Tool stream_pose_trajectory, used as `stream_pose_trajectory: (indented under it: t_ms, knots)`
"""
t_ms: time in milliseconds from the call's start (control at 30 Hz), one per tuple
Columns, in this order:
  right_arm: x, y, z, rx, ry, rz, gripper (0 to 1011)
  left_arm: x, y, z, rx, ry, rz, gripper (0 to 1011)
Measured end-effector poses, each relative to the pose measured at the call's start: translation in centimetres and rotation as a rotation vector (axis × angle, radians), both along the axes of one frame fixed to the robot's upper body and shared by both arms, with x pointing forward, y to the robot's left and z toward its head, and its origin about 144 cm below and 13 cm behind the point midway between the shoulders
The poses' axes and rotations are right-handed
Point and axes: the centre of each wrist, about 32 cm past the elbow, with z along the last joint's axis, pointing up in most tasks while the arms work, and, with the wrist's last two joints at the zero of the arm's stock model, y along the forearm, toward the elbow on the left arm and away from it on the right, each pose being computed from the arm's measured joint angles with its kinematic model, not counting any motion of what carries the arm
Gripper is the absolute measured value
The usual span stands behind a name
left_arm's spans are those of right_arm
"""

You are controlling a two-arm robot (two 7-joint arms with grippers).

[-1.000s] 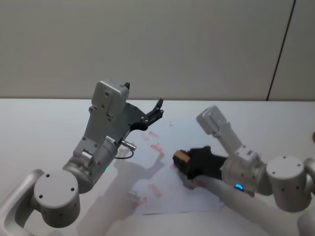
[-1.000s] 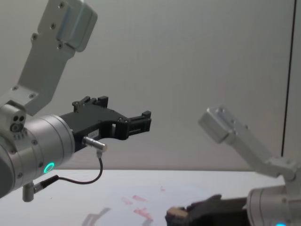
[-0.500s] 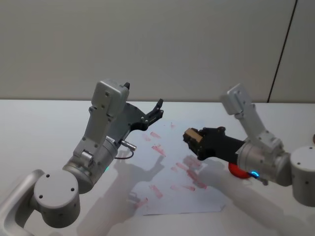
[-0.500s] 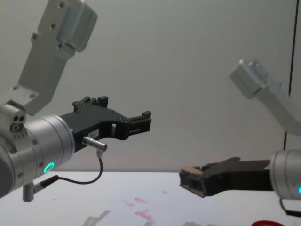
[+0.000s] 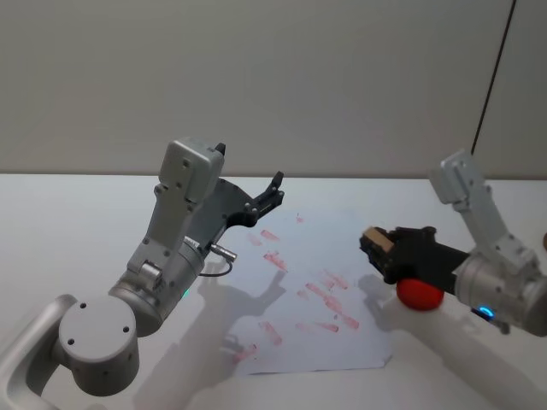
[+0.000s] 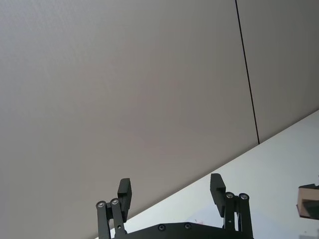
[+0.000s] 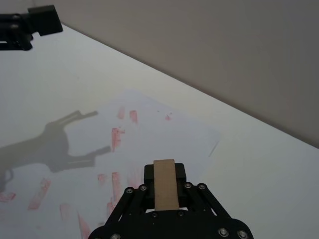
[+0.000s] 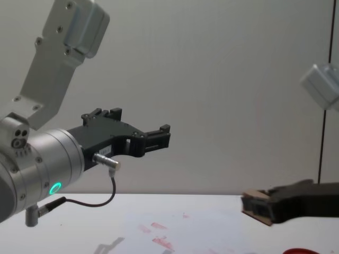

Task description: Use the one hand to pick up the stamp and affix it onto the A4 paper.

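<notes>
Head view: right end effector (image 5: pixel 379 250) clamps stamp (image 5: pixel 376 241), long axis level, pointing leftward.

Right hand (image 5: pixel 377 247) raised, clamped; left hand (image 5: pixel 275 193) parked, fingers spread.

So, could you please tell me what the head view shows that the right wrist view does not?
Head view alone: the red ink pad on the table beside the right gripper, and the whole raised left arm. Right wrist view alone: the wooden stamp seen lengthwise, clamped between the right gripper's fingers. Both: the stamp held above the table near the paper's edge, the A4 paper with its red marks, and the left gripper, open and held up over the table.
</notes>
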Motion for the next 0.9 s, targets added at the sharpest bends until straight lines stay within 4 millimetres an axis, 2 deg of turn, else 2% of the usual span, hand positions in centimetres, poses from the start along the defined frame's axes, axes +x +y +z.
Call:
stream_pose_trajectory:
  t_ms: [333, 900]
  knots:
    - [-0.9, -1.5, -0.5, -0.048, 0.018, -0.058, 220, 0.0, 0.0, 0.0, 0.000, 0.000, 0.000, 1003]
    - [-0.3, -1.3, -1.7, -0.103, 0.036, -0.073, 220, 0.0, 0.0, 0.0, 0.000, 0.000, 0.000, 1003]
